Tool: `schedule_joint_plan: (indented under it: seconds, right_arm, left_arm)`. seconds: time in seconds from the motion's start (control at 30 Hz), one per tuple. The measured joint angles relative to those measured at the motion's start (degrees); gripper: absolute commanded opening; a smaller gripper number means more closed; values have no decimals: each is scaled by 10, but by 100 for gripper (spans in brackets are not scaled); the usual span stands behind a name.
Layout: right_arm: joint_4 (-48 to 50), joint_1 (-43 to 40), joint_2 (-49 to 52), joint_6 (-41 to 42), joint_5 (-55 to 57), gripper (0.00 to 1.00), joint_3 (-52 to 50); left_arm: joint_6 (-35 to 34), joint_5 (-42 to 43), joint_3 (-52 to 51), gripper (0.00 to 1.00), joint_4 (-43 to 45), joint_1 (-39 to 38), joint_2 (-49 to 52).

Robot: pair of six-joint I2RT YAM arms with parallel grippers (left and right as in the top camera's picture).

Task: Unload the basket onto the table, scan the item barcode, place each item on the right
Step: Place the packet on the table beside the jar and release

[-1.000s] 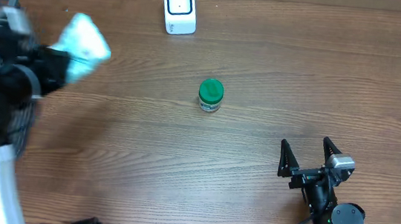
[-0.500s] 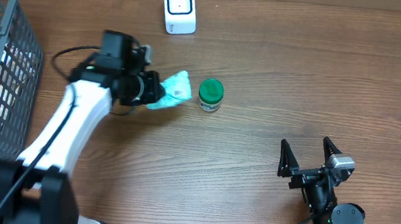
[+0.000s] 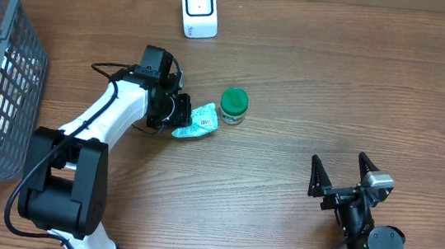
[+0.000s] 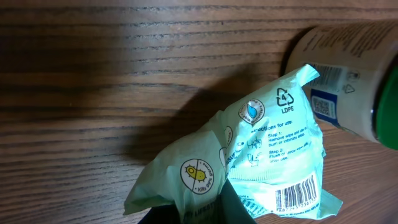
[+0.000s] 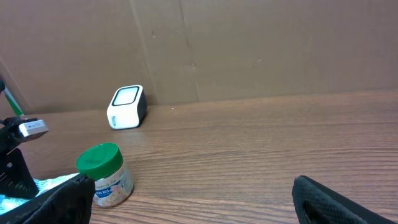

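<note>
Pouch transfer to scanner: left hand (image 3: 178, 118) pinches one end of the pale green pouch (image 3: 200, 120); right hand (image 3: 339, 163) rests spread at the near right.

Pouch sits low over the mid desk (image 3: 334, 86), its long axis running left to right, the free end pointing right, just beside the green-lidded jar (image 3: 234, 105); contact with the jar cannot be judged. Barcode (image 4: 297, 193) lies near that free end, clear of the grip. Recommended: lay the pouch down beside the jar and regrip it first, carry toward the scanner (image 3: 199, 9) at the far edge, then rotate the wrist so the printed panel faces the scanner window, with the film flat and unwrinkled.
</note>
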Motion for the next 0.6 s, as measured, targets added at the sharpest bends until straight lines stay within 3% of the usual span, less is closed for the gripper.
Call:
schedule_joint_plan:
  seconds: [0.13,0.17,0.23,0.27,0.6]
  right_arm:
    - [0,0,0,0,0,100,0]
    - [0,0,0,0,0,100,0]
    - [0,0,0,0,0,100,0]
    - [0,0,0,0,0,100,0]
    - [0,0,0,0,0,100,0]
  left_arm:
    - [0,0,0,17,2,0,0]
    - [0,0,0,22,3,0,0]
    - [-1,0,0,42,4,0,0]
    - [-2,0,0,47,7,0,0]
    - [-2,-2,5,44,3,2,0]
